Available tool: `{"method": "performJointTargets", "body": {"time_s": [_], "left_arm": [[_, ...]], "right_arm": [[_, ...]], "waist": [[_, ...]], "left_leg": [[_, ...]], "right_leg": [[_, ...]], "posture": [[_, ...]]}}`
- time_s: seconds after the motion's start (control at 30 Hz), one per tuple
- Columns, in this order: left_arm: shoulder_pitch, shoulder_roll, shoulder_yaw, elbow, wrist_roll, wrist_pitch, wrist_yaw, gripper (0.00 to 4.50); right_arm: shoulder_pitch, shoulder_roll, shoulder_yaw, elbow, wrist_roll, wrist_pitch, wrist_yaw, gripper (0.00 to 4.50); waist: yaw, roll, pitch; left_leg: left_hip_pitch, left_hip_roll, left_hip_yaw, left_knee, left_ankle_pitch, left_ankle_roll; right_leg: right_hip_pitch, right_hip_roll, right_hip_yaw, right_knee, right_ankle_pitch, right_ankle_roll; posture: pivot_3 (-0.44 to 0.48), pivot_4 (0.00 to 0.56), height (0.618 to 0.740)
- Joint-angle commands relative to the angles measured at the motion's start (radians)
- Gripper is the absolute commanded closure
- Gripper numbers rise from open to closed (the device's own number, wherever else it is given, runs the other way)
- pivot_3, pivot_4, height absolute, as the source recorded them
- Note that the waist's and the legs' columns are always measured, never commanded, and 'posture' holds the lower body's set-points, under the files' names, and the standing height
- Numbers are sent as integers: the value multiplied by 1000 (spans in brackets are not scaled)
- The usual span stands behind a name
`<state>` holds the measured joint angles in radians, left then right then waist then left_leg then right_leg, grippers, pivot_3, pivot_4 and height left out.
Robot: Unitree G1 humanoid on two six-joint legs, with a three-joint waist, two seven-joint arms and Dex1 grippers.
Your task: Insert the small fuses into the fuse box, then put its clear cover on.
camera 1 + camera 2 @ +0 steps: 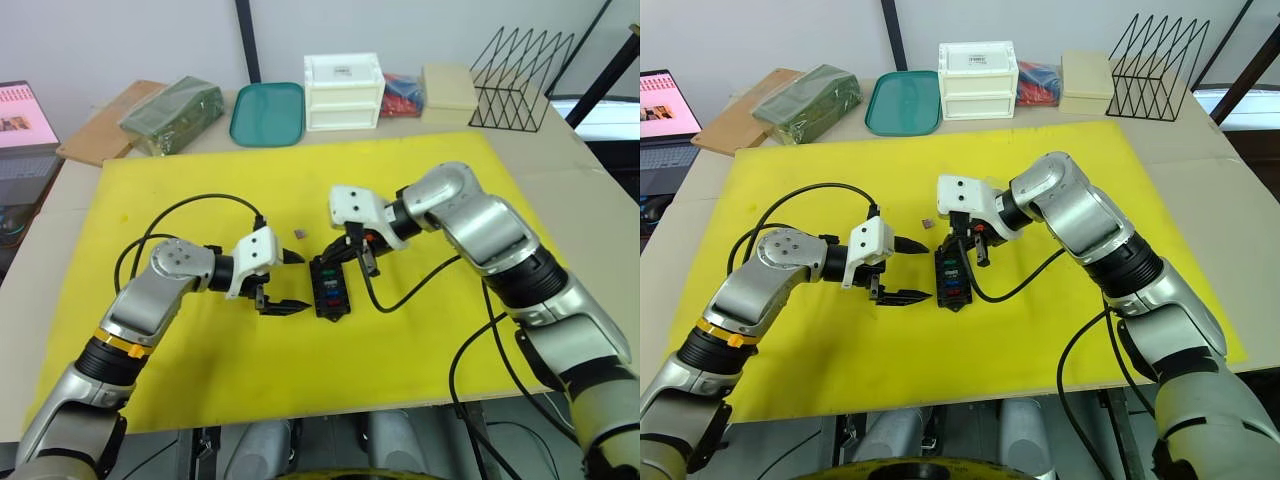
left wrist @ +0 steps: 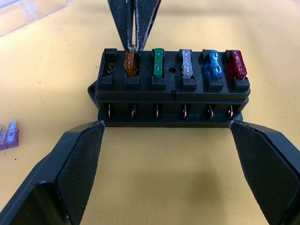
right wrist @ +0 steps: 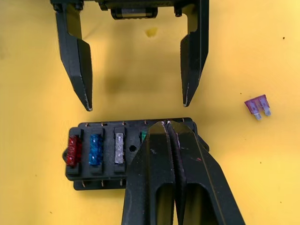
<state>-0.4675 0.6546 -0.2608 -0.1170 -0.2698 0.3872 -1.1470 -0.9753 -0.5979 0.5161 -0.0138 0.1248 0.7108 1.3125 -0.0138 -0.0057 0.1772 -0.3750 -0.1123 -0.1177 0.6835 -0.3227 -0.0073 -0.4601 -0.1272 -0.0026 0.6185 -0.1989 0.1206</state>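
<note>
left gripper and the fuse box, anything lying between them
Nothing: in the left wrist view only bare yellow mat separates the open left gripper from the fuse box.

In right wrist view the right gripper (image 3: 165,123) fingers cover the amber fuse and most of the green fuse (image 3: 143,136), also approx. half of the fuse box (image 3: 98,157).

Clear cover (image 2: 28,11) is cut off by the edge in left wrist view; purple fuse (image 2: 8,137) also cut.

In the eye views the fuses in the box are small, but some can be told apart by colour.
</note>
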Motion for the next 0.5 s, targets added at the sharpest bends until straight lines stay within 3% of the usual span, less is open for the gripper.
{"method": "performJointTargets", "body": {"time_s": [0.03,0.5], "left_arm": [[-3,5,22,-29,-6,4,5,0],[-5,6,22,-38,-8,15,1,0]], "right_arm": [[3,8,7,18,-19,-32,-2,4449],[35,12,57,49,-58,-58,16,4449]], "waist": [[0,0,0],[0,0,0]], "left_leg": [[0,0,0,0,0,0],[0,0,0,0,0,0]], "right_leg": [[0,0,0,0,0,0],[0,0,0,0,0,0]], "posture": [[0,150,740],[0,150,740]]}}
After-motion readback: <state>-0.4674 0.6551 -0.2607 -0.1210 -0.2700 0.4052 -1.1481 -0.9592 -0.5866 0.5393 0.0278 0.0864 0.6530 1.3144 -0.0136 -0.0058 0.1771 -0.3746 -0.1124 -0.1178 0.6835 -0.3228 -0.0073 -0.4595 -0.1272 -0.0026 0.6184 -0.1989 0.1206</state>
